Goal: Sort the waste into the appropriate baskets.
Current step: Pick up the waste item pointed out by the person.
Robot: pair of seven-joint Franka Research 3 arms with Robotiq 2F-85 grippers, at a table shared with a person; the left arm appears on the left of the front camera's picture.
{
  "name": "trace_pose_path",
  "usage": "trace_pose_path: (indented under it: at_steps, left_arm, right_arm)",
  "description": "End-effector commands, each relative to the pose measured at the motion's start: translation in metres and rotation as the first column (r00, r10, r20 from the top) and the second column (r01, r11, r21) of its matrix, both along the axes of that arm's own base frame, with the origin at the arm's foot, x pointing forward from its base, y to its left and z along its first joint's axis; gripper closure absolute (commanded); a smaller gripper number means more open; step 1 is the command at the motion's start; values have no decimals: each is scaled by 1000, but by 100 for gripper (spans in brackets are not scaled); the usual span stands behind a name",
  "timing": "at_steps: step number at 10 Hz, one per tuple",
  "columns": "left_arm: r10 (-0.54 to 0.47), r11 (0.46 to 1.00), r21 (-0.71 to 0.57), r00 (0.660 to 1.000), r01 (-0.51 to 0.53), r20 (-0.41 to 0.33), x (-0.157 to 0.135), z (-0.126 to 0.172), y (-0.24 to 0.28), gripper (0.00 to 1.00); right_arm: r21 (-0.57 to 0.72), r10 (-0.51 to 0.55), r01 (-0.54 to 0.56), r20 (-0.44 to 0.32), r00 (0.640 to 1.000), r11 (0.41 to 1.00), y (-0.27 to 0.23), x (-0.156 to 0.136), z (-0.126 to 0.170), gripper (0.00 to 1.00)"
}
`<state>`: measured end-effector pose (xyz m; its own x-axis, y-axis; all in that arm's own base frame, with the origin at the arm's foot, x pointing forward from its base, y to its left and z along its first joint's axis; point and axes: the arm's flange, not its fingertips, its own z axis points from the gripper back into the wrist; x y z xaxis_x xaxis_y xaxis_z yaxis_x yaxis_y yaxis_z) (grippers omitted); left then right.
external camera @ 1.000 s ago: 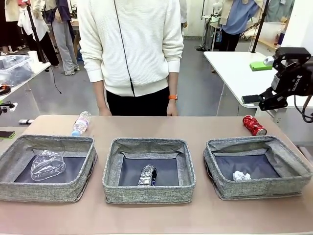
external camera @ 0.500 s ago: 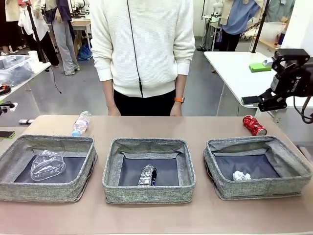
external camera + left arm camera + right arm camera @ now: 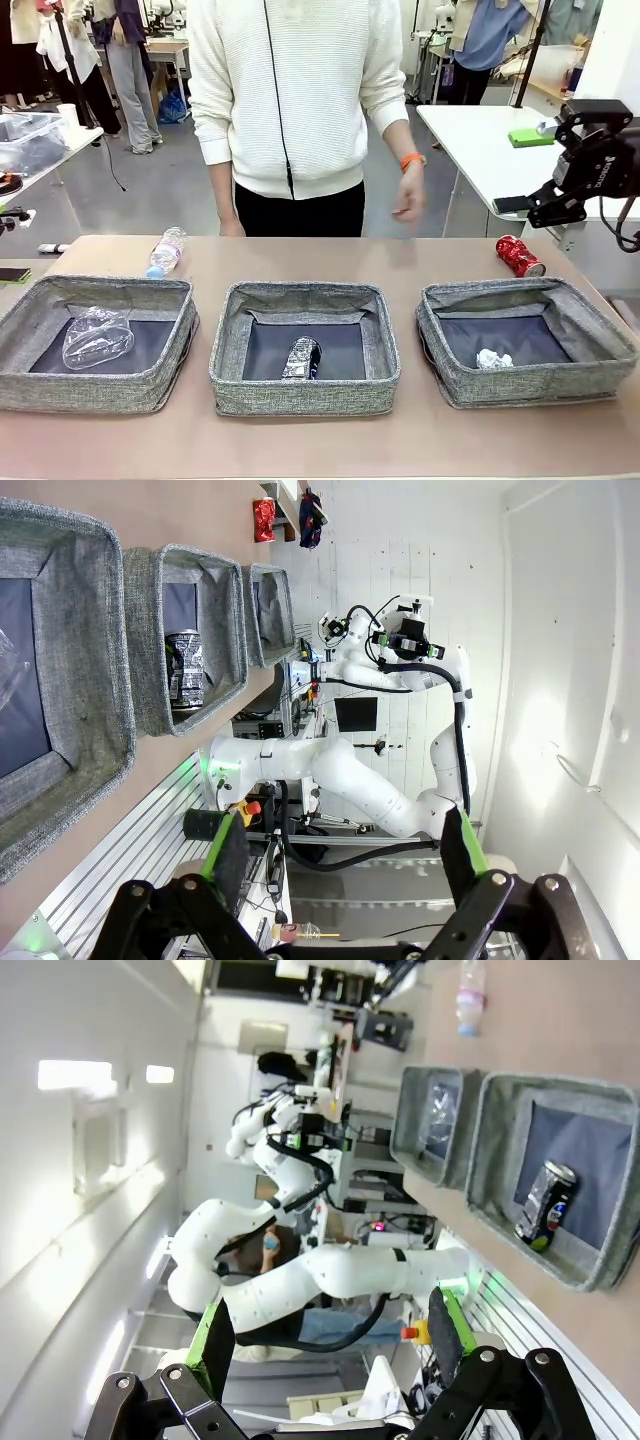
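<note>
While the person (image 3: 300, 90) across the surface (image 3: 300, 440) has one hand (image 3: 408, 205) lifted in the air, orange wristband (image 3: 410, 160) showing, neither robot arm is touching anything.

Three grey fabric baskets sit in a row near the robot's edge:
- The left basket (image 3: 90, 390) has a squashed clear bottle (image 3: 97, 335) lying on its dark bottom.
- The middle basket (image 3: 300, 395) holds a dark can (image 3: 302, 357), crushed a bit and lying on its side, roughly in the centre.
- The right basket (image 3: 530, 385) has a paper ball (image 3: 492, 358) near its front wall.

Two bits of waste aren't in any basket. A clear bottle (image 3: 166, 250) lies on its side just behind the left basket. A red can (image 3: 519, 256) lies tipped over just behind the right basket, near the far right corner.

The left claw (image 3: 343, 848) is spread wide with nothing between its green pads. It hangs off to the side of the surface, with the baskets running away sideways in its wrist view. The right claw (image 3: 330, 1335) is the same deal, wide apart and empty. From the front, the right arm (image 3: 600, 160) sits up high past the right edge, well clear of the baskets.
</note>
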<state>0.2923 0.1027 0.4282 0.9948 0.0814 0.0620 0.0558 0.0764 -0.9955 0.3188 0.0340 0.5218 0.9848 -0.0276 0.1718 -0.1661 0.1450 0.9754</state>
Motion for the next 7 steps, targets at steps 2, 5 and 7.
trace_pose_path:
  at_steps: [2,5,7]
  left_arm:
    - [0,1000,0,1000,0,1,-2,2,0,0]
    - [0,1000,0,1000,0,1,-2,2,0,0]
    - [0,1000,0,1000,0,1,-2,2,0,0]
  right_arm:
    - [25,-13,13,-4,1000,1000,2,-1,1,0]
    - [25,-13,13,-4,1000,1000,2,-1,1,0]
    - [25,-13,13,-4,1000,1000,2,-1,1,0]
